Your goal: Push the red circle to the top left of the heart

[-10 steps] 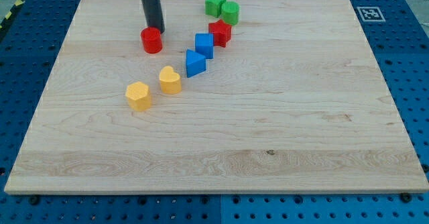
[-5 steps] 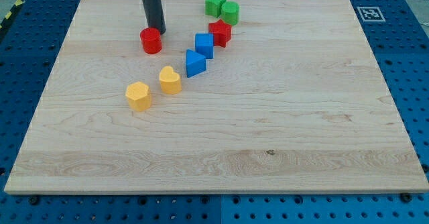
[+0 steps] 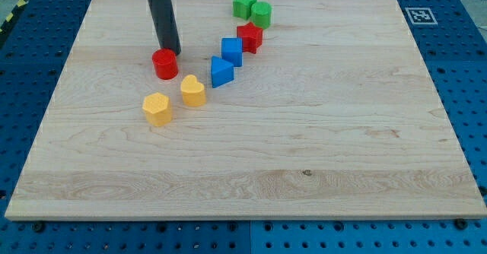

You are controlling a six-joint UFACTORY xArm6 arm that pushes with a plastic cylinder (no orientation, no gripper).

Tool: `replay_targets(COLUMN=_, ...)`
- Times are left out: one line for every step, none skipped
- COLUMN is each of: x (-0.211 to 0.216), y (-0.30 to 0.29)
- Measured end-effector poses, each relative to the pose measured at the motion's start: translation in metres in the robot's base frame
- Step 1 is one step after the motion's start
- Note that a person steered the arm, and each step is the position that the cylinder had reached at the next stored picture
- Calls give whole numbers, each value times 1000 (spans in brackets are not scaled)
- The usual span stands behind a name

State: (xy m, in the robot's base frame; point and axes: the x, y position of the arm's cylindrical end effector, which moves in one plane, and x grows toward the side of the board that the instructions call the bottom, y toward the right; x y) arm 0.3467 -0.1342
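The red circle (image 3: 165, 64) lies on the wooden board (image 3: 304, 132), up and to the left of the yellow heart (image 3: 193, 91). My tip (image 3: 170, 50) touches the circle's top edge, on its far side from the heart. The dark rod rises from there out of the view's top.
A yellow hexagon (image 3: 157, 108) lies to the heart's lower left. A blue triangle (image 3: 221, 72) and a blue cube (image 3: 232, 51) lie to the heart's upper right, then a red star (image 3: 249, 36). A green star (image 3: 243, 4) and a green cylinder (image 3: 261, 14) sit near the top edge.
My tip has moved down and a little left, pushing the red circle the same way, closer to the yellow heart. The other blocks have not moved.
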Motion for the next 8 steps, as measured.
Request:
replay_targets(x=0, y=-38)
replay_targets(x=4, y=-55)
replay_targets(x=5, y=-52)
replay_targets(x=5, y=-51)
replay_targets(x=5, y=-50)
replay_targets(x=6, y=-43)
replay_targets(x=8, y=-31)
replay_targets(x=12, y=-24)
